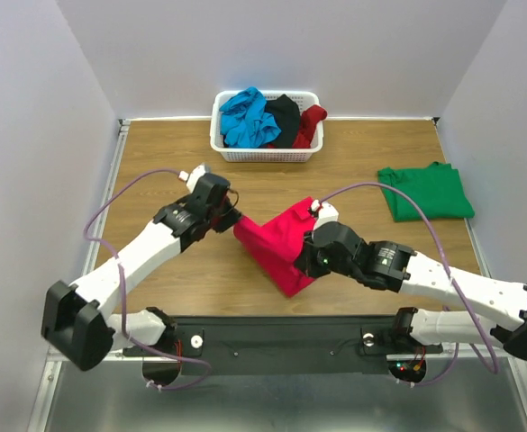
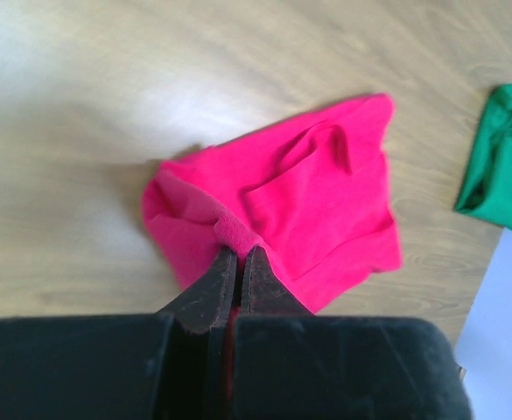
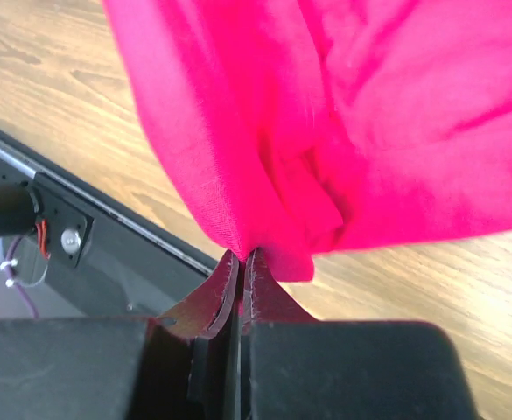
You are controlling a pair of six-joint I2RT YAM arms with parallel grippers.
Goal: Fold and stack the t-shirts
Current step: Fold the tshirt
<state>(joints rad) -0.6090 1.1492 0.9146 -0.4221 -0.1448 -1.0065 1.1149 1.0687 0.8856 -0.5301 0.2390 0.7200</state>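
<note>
Left pincer: left gripper (image 2: 238,255) had its jaws pressed together on the left corner of the pink-red t-shirt (image 1: 279,241), with a ribbed hem bunched at the tips.
Right pincer: right gripper (image 3: 241,256) had its jaws pressed together on a fold at the shirt's near-right edge, and the cloth bulged in loose folds just beyond the tips.
Pink-red t-shirt: it lay mid-table between the two arms (image 1: 146,256), partly folded into a rough diamond. It was a soft matte knit with one flap doubled over on top.
Green t-shirt: the green t-shirt (image 1: 425,191) lay folded flat at the right side of the table, well apart from the pink-red one.
Basket: a white plastic lattice basket (image 1: 268,155) stood at the far edge, near the back wall. Crumpled inside were a blue t-shirt (image 1: 245,117) on the left, a black t-shirt (image 1: 284,115) in the middle and a dark red t-shirt (image 1: 310,126) on the right, over the rim.
Surface: the tabletop (image 1: 155,153) was light brown wood grain, smooth, with a soft sheen.
Room: plain pale walls (image 1: 281,45) closed in three sides.
Rig: purple cables (image 1: 128,184) looped from the wrists, and a black rail (image 1: 281,337) ran along the near edge.
</note>
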